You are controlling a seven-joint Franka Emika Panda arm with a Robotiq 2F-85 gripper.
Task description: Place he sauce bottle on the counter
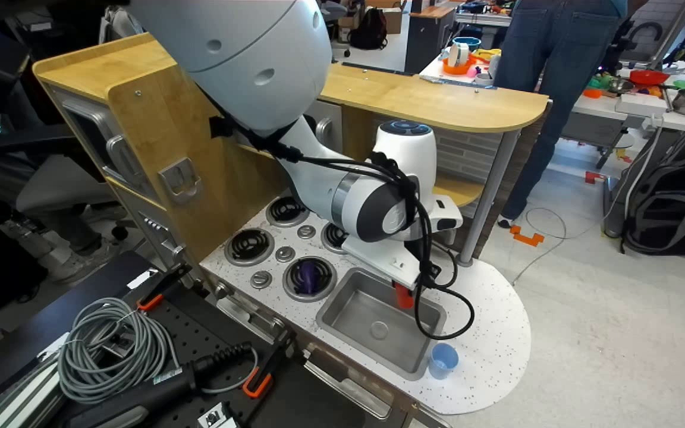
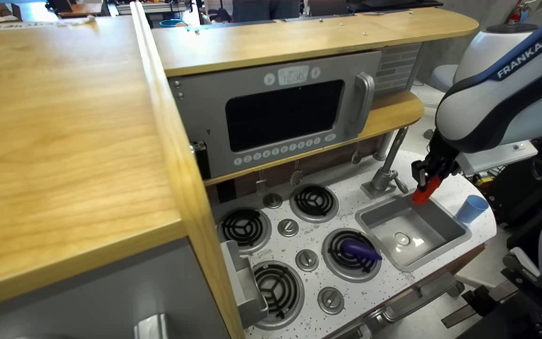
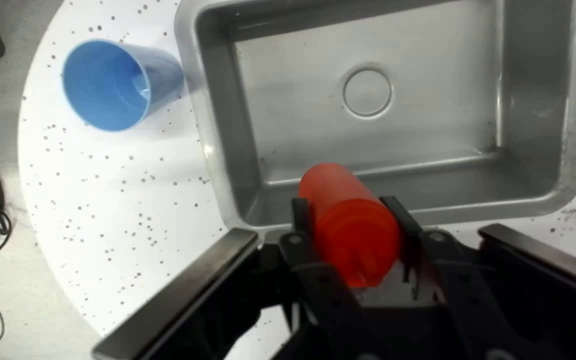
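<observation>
The red sauce bottle (image 3: 353, 235) is between the fingers of my gripper (image 3: 350, 215), which is shut on it. In an exterior view the gripper (image 2: 427, 175) holds the bottle (image 2: 425, 190) tilted over the edge of the grey sink (image 2: 421, 230). In an exterior view the bottle (image 1: 403, 296) shows below the wrist, above the sink (image 1: 366, 309), and the fingers are hidden by the arm. Its exact height is hard to tell. The white speckled counter (image 1: 491, 333) surrounds the sink and also shows in the wrist view (image 3: 118, 200).
A blue cup (image 1: 443, 360) stands on the counter beside the sink, also in the wrist view (image 3: 118, 85). A faucet (image 2: 384, 176) rises behind the sink. A purple object (image 2: 360, 249) lies on a burner. A wooden upper shelf (image 1: 431, 98) and its grey post (image 1: 491, 196) are near the arm.
</observation>
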